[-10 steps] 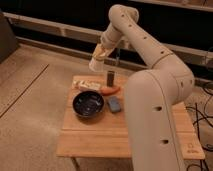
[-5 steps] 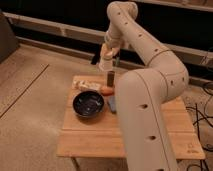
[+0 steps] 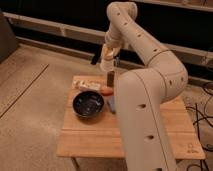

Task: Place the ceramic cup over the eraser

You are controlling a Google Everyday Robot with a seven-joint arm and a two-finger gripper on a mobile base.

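Observation:
The small cream-white ceramic cup (image 3: 105,64) hangs in the air at the back of the wooden table (image 3: 150,135), with my gripper (image 3: 107,54) shut on it from above. Just below it and slightly to the right, the eraser (image 3: 111,78), a narrow dark upright block, stands on the table's far edge. The cup's lower rim is close above the eraser's top and a little left of it. My large white arm (image 3: 150,100) fills the right side of the view and hides part of the table.
A wide dark bowl (image 3: 88,104) sits on the table's left half. Behind it lies a long beige block (image 3: 88,86), with an orange object (image 3: 106,90) beside it. A flat blue pad (image 3: 112,104) lies right of the bowl. Cables (image 3: 200,115) trail on the floor at right.
My gripper has carried the cup rightward at about the same height, from left of the eraser to just above it. The things on the table have not moved.

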